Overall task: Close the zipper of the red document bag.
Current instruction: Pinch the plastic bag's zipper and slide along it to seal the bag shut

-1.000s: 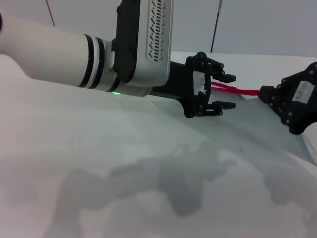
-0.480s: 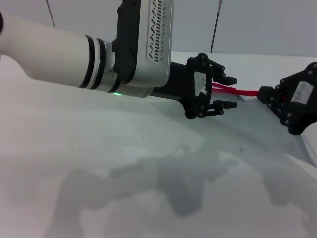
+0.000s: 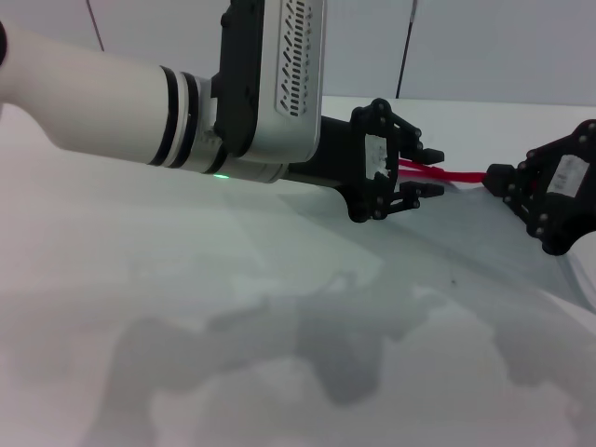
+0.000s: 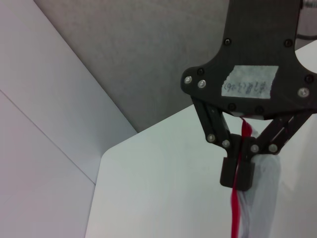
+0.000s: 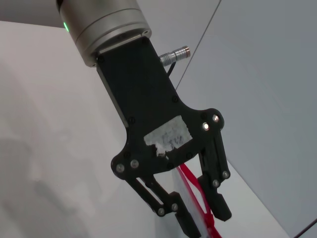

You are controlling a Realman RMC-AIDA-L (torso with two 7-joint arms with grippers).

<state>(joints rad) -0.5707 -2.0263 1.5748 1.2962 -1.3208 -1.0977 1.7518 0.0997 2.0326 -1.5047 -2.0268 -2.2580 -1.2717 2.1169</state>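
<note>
The red document bag [image 3: 484,247] lies flat and translucent on the white table, with its red zipper [image 3: 458,172] along the far edge. My left gripper [image 3: 434,172] is at the zipper, open, one finger above the red strip and one below. The right wrist view shows the same left gripper [image 5: 208,222] with the zipper [image 5: 194,185] running between its fingers. My right gripper [image 3: 494,176] is farther right along that edge, shut on the zipper. In the left wrist view the right gripper [image 4: 241,173] pinches the zipper [image 4: 237,214] above the bag [image 4: 262,208].
The white table [image 3: 186,279] fills the foreground, with the arms' shadows across it. A grey wall [image 3: 484,47] stands behind the table's far edge. My left forearm [image 3: 112,102] spans the upper left of the head view.
The left gripper's fingers have drawn closer together around the zipper. The right gripper and the bag have held still.
</note>
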